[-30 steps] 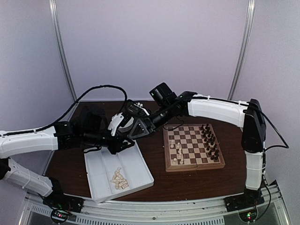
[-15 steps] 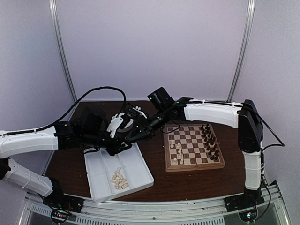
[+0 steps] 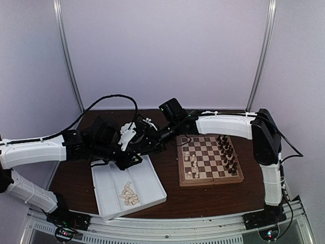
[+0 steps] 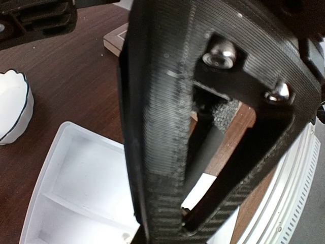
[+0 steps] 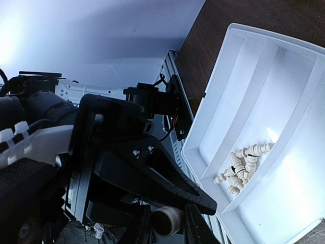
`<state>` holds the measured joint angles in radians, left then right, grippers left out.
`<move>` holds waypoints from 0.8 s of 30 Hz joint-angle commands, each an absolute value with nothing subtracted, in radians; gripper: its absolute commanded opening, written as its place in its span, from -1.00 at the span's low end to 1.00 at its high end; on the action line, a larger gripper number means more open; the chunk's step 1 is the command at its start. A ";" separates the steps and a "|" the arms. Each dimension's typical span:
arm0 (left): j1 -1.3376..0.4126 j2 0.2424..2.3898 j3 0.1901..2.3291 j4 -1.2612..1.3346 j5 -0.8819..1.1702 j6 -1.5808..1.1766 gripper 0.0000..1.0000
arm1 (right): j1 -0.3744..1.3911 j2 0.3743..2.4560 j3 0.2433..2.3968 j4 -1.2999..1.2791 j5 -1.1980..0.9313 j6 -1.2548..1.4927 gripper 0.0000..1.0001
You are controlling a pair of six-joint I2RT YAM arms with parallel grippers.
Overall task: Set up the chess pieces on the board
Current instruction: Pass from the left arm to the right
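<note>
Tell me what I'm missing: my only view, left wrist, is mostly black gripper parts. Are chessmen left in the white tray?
Observer: Yes. The right wrist view shows a heap of cream pieces in one compartment of the white tray.
Operator: Anything set up yet?
Observer: From above, the board has dark pieces along its right side and a few cream ones on its left.
Operator: And the other arm?
Observer: The right gripper has a pale round thing, perhaps a chessman, between its fingertips; I can't tell if it's gripped.
</note>
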<state>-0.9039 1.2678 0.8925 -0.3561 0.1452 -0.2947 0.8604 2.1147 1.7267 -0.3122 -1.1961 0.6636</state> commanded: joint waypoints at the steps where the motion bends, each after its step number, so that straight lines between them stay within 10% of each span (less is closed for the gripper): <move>1: -0.918 1.259 0.948 -0.264 0.115 -0.268 -0.81 | 0.878 2.132 1.708 -0.294 -1.181 0.664 -0.54; 14: -0.919 1.168 0.826 -0.163 0.045 -0.299 -0.04 | 0.782 2.089 1.621 -0.020 -1.235 0.864 -0.85; 24: -0.919 1.095 0.580 0.240 0.033 -0.328 0.05 | 0.743 2.054 1.579 0.195 -1.258 1.030 -0.83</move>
